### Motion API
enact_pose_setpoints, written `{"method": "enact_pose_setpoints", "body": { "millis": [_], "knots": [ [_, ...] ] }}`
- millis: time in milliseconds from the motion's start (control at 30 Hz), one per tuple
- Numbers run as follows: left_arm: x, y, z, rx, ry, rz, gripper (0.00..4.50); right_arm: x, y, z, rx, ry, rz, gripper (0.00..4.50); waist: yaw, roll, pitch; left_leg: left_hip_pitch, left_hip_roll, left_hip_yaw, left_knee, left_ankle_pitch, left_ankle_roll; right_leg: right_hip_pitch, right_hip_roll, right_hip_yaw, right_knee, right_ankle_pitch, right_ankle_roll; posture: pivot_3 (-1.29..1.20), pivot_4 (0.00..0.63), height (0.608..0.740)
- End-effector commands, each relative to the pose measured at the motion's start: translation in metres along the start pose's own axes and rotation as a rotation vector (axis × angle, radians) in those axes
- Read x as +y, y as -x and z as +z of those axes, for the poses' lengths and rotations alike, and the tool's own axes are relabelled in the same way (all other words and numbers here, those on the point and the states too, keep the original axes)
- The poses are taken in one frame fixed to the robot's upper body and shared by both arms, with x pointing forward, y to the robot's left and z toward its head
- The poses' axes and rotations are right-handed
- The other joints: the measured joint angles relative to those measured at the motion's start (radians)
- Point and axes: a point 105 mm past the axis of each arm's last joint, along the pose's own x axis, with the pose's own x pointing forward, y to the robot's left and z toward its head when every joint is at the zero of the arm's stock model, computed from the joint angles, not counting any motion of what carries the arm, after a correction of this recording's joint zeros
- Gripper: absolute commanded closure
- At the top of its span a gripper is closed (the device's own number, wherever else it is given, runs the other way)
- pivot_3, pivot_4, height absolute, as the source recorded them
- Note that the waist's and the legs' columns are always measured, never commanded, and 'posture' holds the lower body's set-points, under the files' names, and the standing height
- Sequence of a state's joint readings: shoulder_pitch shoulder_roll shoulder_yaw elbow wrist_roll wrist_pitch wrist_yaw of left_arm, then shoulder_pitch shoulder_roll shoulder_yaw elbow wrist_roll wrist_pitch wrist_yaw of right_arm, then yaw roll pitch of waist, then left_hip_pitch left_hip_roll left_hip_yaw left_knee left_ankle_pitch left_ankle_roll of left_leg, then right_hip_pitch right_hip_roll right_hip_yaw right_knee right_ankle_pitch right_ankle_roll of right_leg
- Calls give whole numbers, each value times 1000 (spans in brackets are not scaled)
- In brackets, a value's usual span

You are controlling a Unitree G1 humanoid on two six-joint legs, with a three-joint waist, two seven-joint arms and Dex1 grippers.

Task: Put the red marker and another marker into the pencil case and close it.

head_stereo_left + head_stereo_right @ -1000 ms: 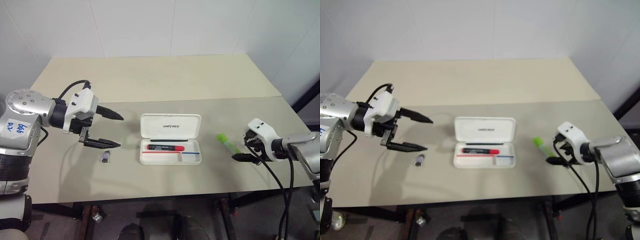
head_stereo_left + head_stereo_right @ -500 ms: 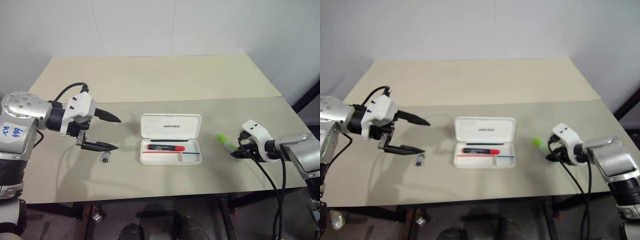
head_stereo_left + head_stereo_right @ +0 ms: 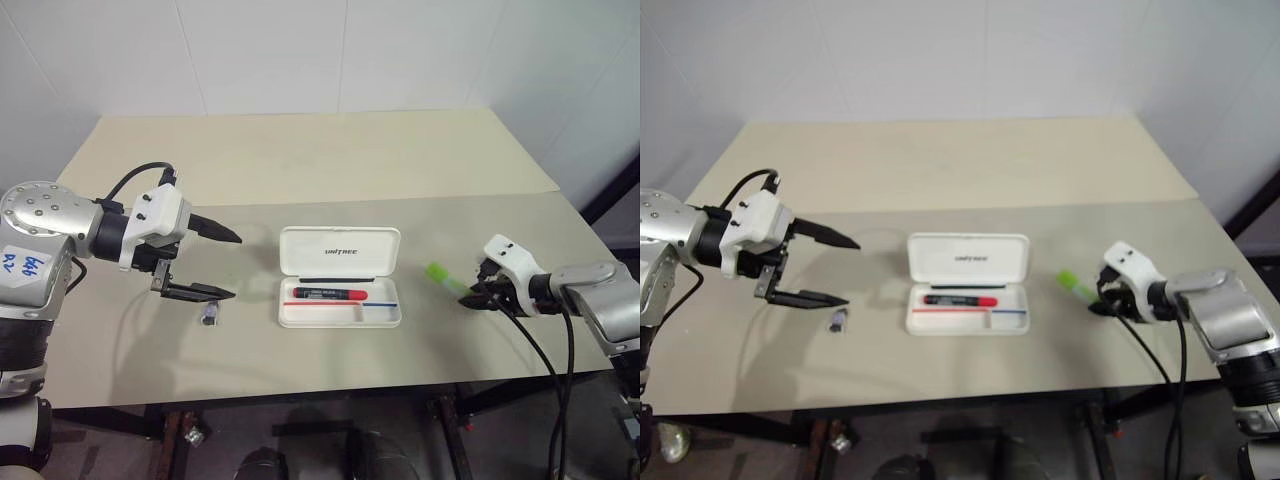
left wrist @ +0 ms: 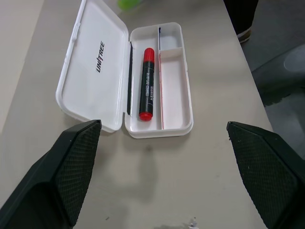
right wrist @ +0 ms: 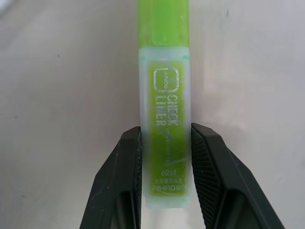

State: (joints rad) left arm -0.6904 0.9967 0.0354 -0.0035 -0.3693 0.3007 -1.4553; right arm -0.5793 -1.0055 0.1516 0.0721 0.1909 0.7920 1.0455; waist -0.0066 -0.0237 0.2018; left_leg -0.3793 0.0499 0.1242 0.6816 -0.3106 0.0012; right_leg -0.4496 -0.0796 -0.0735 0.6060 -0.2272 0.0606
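The white pencil case (image 3: 340, 250) lies open mid-table, lid back, "UNITREE" printed inside. The red marker (image 3: 330, 294) lies in its tray (image 4: 174, 86), seen again as the red marker (image 4: 147, 83) in the left wrist view. Right of the case is the light-green marker (image 3: 442, 276), and my right gripper (image 3: 470, 297) is shut on its near end. In the right wrist view the black fingers (image 5: 119, 176) press the green marker (image 5: 165, 109) from both sides. My left gripper (image 3: 226, 264) hangs open above the table, left of the case, holding nothing.
A small dark grey stub (image 3: 211, 315) lies on the beige table (image 3: 300, 160) just below my left gripper. The table's front edge runs close under the case, and its right edge is near my right arm. White walls stand behind.
My right gripper has shut on the green marker's near end; a second ago it stood open beside it. The left gripper has stayed where it was, open.
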Motion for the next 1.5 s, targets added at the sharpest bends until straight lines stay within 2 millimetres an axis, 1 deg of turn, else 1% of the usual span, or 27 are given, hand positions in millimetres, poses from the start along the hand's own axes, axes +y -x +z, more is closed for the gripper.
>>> {"method": "enact_pose_setpoints", "body": {
  "millis": [33, 133, 267, 333, 533, 567, 700, 833, 1133, 1300, 1500],
  "knots": [
    [1, 11, 1, -45, -62, 30, 0, 0, 21, 25, -38, 125, 40, 3417, 0, 0, 0, 0, 0, 0, 0, 0, 0, 0, 0, 0, 0, 0, 0, 0, 150, 740],
    [-1, 14, -8, -35, -41, 44, 0, 14, 25, 45, -71, 199, 122, 3417, -1, 0, 0, 0, 1, 1, 0, 0, -1, -2, 0, 0, 1, 0, -1, 0, 150, 740],
    [-8, 16, -20, -12, 2, 40, 0, 39, 20, 66, -102, 249, 217, 3417, 1, 0, 0, -5, 1, 1, 0, 0, -1, -6, 0, 0, 2, 0, -1, 0, 150, 740],
    [-11, 17, -24, -3, 23, 40, 0, 54, 15, 73, -112, 273, 260, 3417, 2, 0, 0, -10, 1, 2, 1, 1, -3, -12, 0, 0, 4, 0, -1, 0, 150, 740],
    [-21, 13, -28, -10, 59, 40, 0, 95, -1, 87, -141, 319, 389, 3417, 3, 0, 0, -12, 1, 2, 1, 1, -3, -14, 0, 0, 5, 0, -1, 0, 150, 740],
    [-22, 12, -28, -10, 61, 39, 0, 99, -2, 88, -143, 324, 404, 3417, 3, 0, 0, -12, 1, 2, 1, 1, -3, -14, 0, 0, 5, 0, -1, 0, 150, 740],
    [-27, 9, -28, -10, 70, 35, 0, 106, -11, 89, -138, 370, 429, 3417, 5, -1, 0, -12, 1, 2, 1, 0, -2, -13, 0, 0, 5, 0, -1, 0, 150, 740],
    [-30, 5, -25, -11, 72, 29, 0, 119, -24, 97, -158, 416, 464, 3417, 1, -1, -1, -12, 1, 2, 1, 0, -3, -13, 0, 0, 5, 0, -1, 0, 150, 740],
    [-37, -1, -23, -11, 88, 14, 0, 132, -47, 114, -180, 518, 501, 3417, 2, -1, -1, -11, 1, 2, 2, 1, -3, -14, 0, 0, 6, 0, -1, 0, 150, 740],
    [-39, -1, -24, -10, 95, 16, 0, 139, -54, 124, -196, 559, 524, 3417, 2, -1, -1, -11, 1, 3, 2, 1, -4, -14, 0, 0, 9, 0, -1, 0, 150, 740],
    [-42, 1, -25, -1, 105, 23, 0, 145, -59, 129, -190, 594, 539, 3417, 1, -2, -1, -11, 1, 3, 2, 1, -4, -13, 0, 0, 9, 0, -1, 0, 150, 740]
  ]
}}
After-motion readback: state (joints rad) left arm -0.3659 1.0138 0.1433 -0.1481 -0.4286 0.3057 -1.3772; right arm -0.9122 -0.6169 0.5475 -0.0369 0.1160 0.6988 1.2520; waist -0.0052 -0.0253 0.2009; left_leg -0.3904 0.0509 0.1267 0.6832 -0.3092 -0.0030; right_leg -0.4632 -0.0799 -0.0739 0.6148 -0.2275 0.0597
